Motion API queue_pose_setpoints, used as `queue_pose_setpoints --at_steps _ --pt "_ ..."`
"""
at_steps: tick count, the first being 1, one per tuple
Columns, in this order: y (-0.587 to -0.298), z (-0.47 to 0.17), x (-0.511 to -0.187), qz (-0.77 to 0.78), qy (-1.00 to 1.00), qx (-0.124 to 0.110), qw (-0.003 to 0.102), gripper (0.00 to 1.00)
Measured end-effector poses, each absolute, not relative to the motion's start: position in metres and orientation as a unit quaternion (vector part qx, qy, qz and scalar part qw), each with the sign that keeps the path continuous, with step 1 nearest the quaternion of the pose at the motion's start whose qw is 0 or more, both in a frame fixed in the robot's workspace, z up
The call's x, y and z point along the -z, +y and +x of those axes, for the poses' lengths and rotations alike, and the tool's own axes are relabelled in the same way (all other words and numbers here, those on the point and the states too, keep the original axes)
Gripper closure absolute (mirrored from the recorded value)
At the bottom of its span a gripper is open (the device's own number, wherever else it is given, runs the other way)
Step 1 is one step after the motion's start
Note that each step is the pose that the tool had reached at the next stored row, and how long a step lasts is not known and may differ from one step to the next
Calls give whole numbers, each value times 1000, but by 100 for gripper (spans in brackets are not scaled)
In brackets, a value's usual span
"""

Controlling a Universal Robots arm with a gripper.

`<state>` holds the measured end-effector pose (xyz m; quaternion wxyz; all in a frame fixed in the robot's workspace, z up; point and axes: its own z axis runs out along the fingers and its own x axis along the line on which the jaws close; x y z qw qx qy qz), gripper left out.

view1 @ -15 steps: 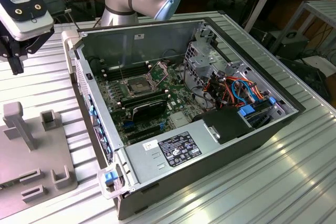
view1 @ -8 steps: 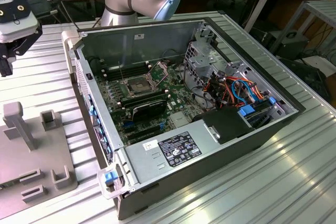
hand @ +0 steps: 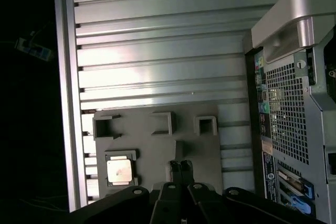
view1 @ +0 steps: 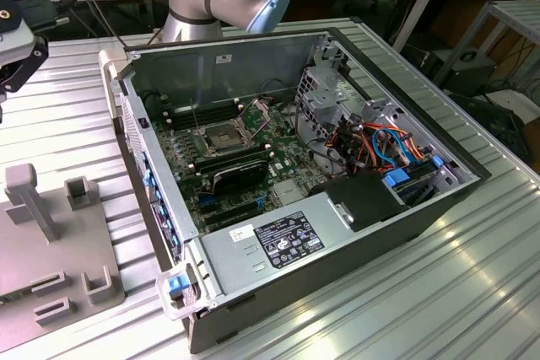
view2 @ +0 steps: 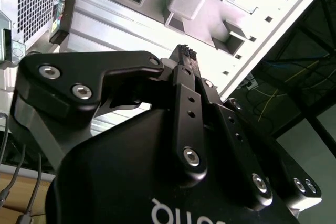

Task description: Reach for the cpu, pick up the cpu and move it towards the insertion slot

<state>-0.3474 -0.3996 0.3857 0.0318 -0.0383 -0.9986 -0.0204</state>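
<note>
- Step: reach for the cpu, early. Nothing grasped.
- gripper [hand: 181,165]: fingers [hand: 175,167] pressed together in both wrist views, nothing between them.
- cpu [hand: 119,170]: lies flat, face up, in a square holder on the grey fixture plate [hand: 157,145]. The holder is at the plate edge away from the computer case [view1: 219,61].
- Fixture plate sits on the ribbed bench [hand: 157,40] just beside the case's ported rear panel, outside the case.
- In the first wrist view the gripper tips sit above the plate's middle. That puts them between the cpu and the case, apart from the chip and not touching it.
- insertion slot [view1: 218,135]: inside the case on the motherboard, well apart from the cpu, with the case wall between them. Looks unoccupied, dark centre showing.
- My read: the reach calls for a shift away from the case until centred over the chip. Fingers need to part before any descent, since as they stand they can't straddle it.
- Thin, flat chip in a close holder, so likely little edge to grip. Square alignment matters.
</note>
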Motion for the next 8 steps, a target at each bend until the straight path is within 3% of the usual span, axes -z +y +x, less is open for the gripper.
queue_pose_setpoints --at_steps 8 --pt "-400 -359 -385 -38 -999 20 32 89"
